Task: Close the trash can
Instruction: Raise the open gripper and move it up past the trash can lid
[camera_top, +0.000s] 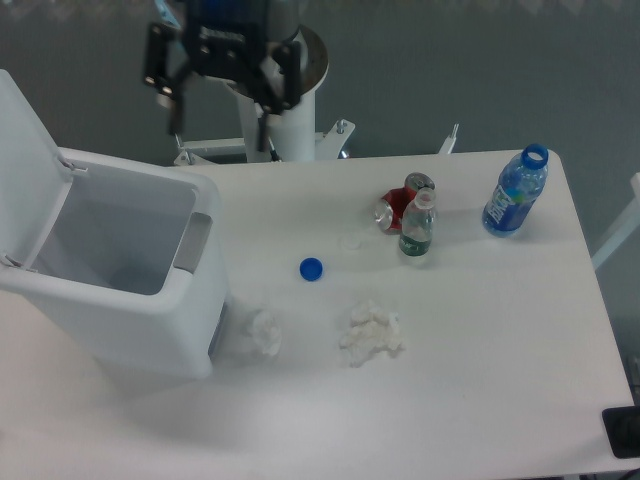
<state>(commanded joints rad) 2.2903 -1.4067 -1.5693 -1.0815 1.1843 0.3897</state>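
Standing at the table's (480, 400) left edge, the bin (120, 290) gapes, its lid (25, 150) tilted up and back on the far-left side. Above and behind the bin hangs the gripper (218, 125), fingers spread and empty (partly cropped). Right of the bin lie a blue cap (311, 268) and two tissue wads (371, 332).

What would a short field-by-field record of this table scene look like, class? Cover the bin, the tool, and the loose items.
trash can: white, left side of table, open
lid: raised, standing up at far left
tool: open, empty, above the table's back edge, behind the bin
blue cap: loose, mid-table
blue bottle: upright, capped, right rear
small bottle: upright, beside a red can lying down
tissue wads: two, front centre
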